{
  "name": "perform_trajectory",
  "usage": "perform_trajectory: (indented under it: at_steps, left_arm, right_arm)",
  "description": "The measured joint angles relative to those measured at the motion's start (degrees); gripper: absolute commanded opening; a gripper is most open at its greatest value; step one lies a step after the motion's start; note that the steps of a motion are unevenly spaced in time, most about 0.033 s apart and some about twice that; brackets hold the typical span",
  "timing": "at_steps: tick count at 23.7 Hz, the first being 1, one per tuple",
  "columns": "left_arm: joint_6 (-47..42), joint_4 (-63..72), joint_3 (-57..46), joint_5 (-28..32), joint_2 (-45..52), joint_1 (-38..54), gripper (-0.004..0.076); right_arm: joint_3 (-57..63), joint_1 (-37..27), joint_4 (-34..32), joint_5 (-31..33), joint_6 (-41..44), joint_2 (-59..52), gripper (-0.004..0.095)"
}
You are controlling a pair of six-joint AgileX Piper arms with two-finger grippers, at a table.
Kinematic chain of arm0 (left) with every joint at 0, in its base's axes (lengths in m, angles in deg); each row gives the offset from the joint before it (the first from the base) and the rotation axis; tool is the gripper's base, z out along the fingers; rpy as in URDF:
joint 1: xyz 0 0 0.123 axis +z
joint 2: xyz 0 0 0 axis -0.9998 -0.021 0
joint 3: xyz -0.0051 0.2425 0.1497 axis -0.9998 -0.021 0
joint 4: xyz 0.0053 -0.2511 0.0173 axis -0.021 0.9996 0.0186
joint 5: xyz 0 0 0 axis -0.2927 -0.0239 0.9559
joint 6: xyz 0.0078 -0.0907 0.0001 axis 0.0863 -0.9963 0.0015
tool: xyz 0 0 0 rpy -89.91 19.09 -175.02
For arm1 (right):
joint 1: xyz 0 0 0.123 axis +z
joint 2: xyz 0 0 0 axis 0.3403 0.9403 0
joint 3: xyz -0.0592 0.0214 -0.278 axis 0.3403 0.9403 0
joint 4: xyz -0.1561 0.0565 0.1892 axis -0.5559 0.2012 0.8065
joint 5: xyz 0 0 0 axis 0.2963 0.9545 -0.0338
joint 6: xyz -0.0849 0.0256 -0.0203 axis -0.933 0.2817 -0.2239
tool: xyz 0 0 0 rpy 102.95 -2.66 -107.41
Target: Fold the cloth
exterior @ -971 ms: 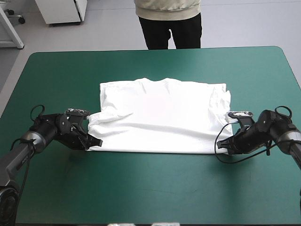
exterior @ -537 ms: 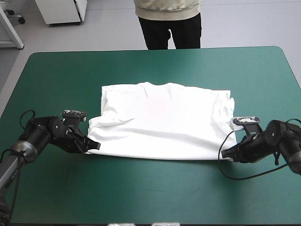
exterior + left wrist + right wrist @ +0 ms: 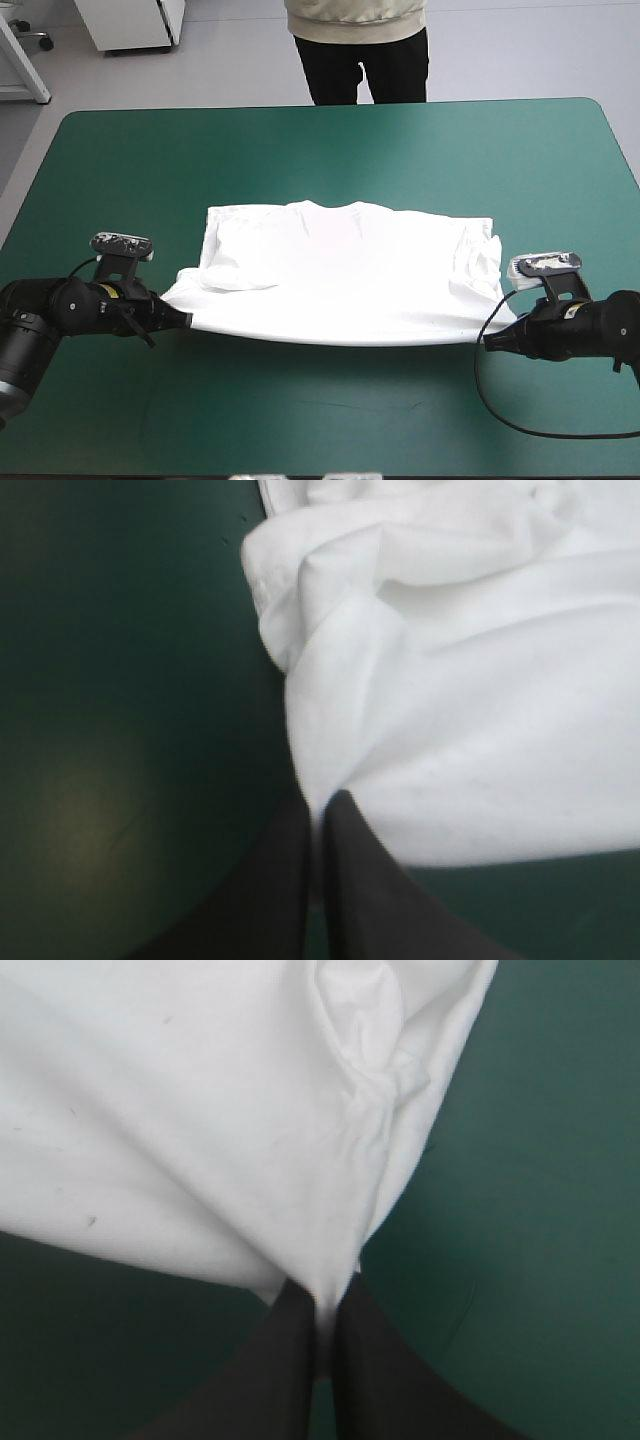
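The left gripper (image 3: 318, 815) has its two black fingers (image 3: 270, 880) pressed all but together, with a pinch of white fabric caught between the tips: it grasps the near left corner of the T-shirt (image 3: 340, 275). The right gripper (image 3: 322, 1305) is clenched the same way, its two fingers nipping the near right corner, where the fabric bunches into a small pucker just ahead of the tips. The one T-shirt lies across the middle of the teal-green cover (image 3: 320, 150), stretched between the two grippers. Its near edge runs from one pair of fingertips to the other in a shallow curve, and both near corners are drawn out toward the arms. The far part, neckline farthest from the grippers, rests on the cover with loose folds at each side
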Motion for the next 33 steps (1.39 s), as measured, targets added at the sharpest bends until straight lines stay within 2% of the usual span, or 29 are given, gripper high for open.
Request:
perform_trajectory:
  at_steps: [5,11,15,19,24,27,29,31,33]
  left_arm:
    - [-3.5,-0.1,2.8,11.2,-5.6,0.0,-0.0009]
    - [-3.9,2.5,14.8,21.8,-24.4,0.0,-0.0009]
    - [-3.3,5.5,23.4,23.7,-36.0,0.0,-0.0009]
    - [-3.0,6.7,25.6,24.0,-40.9,0.0,-0.0009]
    - [-0.3,6.7,26.0,23.4,-43.2,0.0,0.0023]
    - [1.2,6.7,26.2,23.3,-43.3,0.0,0.0134]
    - [1.7,6.7,26.3,23.0,-43.3,0.0,0.0253]
    - [2.3,6.7,26.9,21.7,-43.1,0.0,0.0342]
    - [3.1,6.7,27.9,20.4,-42.5,0.0,0.0394]
  right_arm:
    - [-6.9,0.0,-0.1,-4.6,0.0,3.9,-0.0017]
    - [-15.0,0.0,0.0,-17.0,-1.1,19.6,-0.0017]
    - [-21.2,0.0,0.1,-22.0,-1.5,30.9,-0.0017]
    - [-24.5,0.0,0.1,-22.1,-3.0,36.4,0.0]
    - [-26.0,0.0,0.2,-21.7,-3.9,38.7,0.023]
    - [-26.5,0.0,0.3,-21.5,-4.0,38.7,0.0482]
    - [-26.9,0.0,0.3,-21.3,-4.0,38.7,0.0628]
    - [-27.9,0.0,0.1,-19.9,-4.0,38.7,0.0671]
    - [-29.5,0.0,-0.6,-17.0,-3.8,38.6,0.0644]
